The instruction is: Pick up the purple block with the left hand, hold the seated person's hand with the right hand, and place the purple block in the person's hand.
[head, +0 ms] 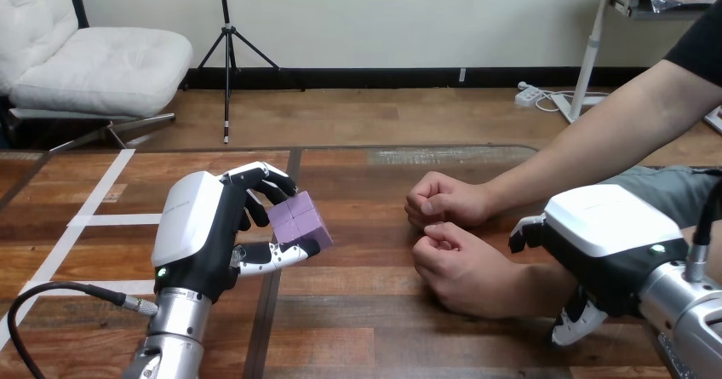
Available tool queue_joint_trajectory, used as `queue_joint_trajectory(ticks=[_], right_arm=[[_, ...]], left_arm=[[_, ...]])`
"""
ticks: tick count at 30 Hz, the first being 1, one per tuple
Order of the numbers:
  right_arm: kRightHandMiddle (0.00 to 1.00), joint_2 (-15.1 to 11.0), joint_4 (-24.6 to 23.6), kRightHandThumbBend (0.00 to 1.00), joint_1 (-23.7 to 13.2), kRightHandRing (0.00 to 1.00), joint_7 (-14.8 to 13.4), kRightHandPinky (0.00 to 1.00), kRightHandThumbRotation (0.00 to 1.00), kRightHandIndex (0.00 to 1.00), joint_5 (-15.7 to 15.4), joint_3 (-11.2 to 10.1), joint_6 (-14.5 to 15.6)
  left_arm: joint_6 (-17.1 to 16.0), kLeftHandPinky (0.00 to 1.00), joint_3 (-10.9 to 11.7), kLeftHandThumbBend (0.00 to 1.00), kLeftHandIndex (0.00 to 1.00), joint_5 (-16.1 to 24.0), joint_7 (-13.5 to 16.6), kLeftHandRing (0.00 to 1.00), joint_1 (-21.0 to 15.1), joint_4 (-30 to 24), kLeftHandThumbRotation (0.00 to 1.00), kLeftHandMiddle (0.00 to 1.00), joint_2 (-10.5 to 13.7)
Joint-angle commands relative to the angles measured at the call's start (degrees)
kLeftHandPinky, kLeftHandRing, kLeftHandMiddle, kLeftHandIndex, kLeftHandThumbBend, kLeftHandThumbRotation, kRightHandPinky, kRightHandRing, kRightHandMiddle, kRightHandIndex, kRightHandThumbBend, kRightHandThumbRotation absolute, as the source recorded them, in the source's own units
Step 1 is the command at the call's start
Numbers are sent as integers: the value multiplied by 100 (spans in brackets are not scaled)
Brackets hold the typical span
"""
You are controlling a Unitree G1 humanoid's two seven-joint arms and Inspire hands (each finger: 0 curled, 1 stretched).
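- While the left hand [200, 243] is gripping the purple block [298, 220] between its curled fingers and thumb, left of centre and seemingly lifted off the wooden table [383, 336], the pickup is looking done.
- The right hand [609, 226] is sitting over the wrist of the person's nearer hand [455, 268] at lower right; whether it is clasping that wrist, I cannot tell.
- That nearer hand is lying curled, apart from the block, so opening it and handing the block over are looking like the steps remaining.

Bare table [366, 251] lies open between the purple block [298, 220] and the person's hands [447, 200], both fisted.
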Motion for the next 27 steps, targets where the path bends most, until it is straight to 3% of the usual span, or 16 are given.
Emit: queue_joint_trajectory(ticks=[1,7,27], right_arm=[[79,-104,96,88,-400,79,15,77,5,77,-93,128,21],[79,-130,216,87,-426,79,-54,78,5,77,-142,213,-44],[80,-102,482,83,-484,80,-27,78,10,78,-454,400,222]], left_arm=[[-129,33,169,59,55,-3,99,40,-311,-168,0,49,21],[-103,34,173,60,55,25,111,41,-306,-184,0,49,30],[-181,34,221,60,55,-9,86,41,-265,-224,0,50,66]])
